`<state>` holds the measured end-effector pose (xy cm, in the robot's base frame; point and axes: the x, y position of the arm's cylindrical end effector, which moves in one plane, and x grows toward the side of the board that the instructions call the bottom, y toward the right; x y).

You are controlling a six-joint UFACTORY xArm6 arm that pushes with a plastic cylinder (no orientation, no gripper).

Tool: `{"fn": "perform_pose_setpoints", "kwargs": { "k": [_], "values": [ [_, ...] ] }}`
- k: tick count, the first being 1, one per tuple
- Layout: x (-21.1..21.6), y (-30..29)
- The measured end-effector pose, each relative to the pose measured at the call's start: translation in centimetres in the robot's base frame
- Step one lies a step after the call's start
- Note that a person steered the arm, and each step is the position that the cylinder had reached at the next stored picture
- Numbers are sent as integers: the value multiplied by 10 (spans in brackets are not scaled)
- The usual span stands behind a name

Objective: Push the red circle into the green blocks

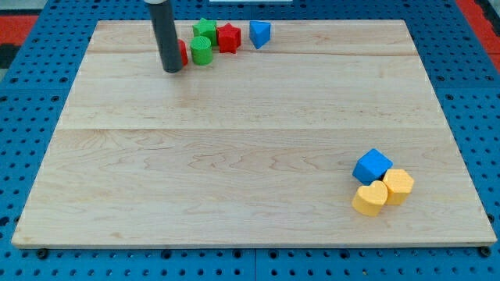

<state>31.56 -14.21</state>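
The dark rod comes down at the view's top left, and my tip (pixel 172 69) rests on the wooden board (pixel 250 140). The red circle (pixel 183 53) is mostly hidden behind the rod; only its right edge shows. It is just short of a green cylinder (pixel 201 50) on its right. A second green block (pixel 205 30) sits just above that cylinder. A red star-shaped block (pixel 228 37) stands right of the green blocks, touching them. My tip is at the red circle's left side.
A blue triangular block (pixel 260 33) stands right of the red star. At the view's bottom right a blue cube (pixel 372 166), a yellow hexagon (pixel 398 186) and a yellow heart (pixel 369 200) cluster together. Blue pegboard surrounds the board.
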Motion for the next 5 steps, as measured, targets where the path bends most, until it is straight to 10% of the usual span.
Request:
{"fn": "perform_pose_setpoints", "kwargs": {
  "k": [5],
  "values": [
    [-37, 33]
  ]
}}
